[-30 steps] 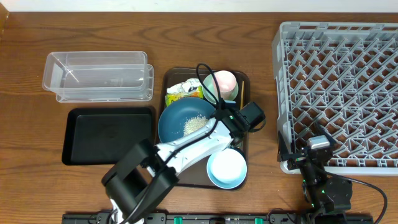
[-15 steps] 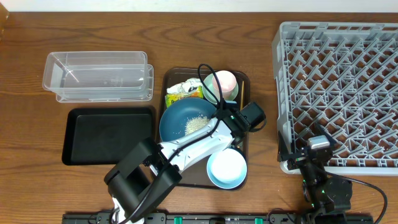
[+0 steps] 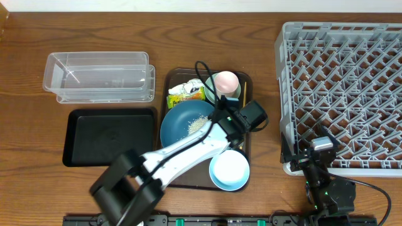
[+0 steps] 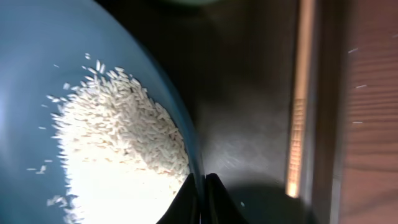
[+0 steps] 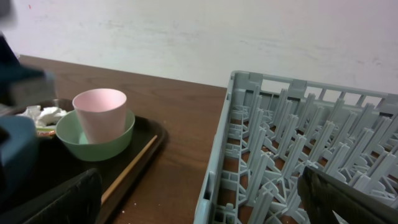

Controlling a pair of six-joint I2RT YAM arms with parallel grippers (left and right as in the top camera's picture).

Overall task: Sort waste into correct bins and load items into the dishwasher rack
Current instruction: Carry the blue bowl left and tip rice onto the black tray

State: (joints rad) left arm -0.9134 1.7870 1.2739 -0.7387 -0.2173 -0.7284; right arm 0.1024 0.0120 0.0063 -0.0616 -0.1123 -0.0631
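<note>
Left jaws: pinched shut on the right rim of the blue plate, which is rising off the brown tray.
Right jaws: spread wide, holding nothing, right of the tray by the rack.
Rice: heaped on the plate.
Wrapper: far left corner of the tray.
Pink cup: inside the green bowl, far end of the tray.
Pale blue bowl: near end of the tray.
Bins: black bin and clear tub, left of the tray.

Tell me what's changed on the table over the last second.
The left pincer closed onto the blue plate at its rim, and that arm's elbow swung down and left in the overhead view. The plate and its rice began to rise; the light blue bowl and the open right pincer stayed put.
</note>
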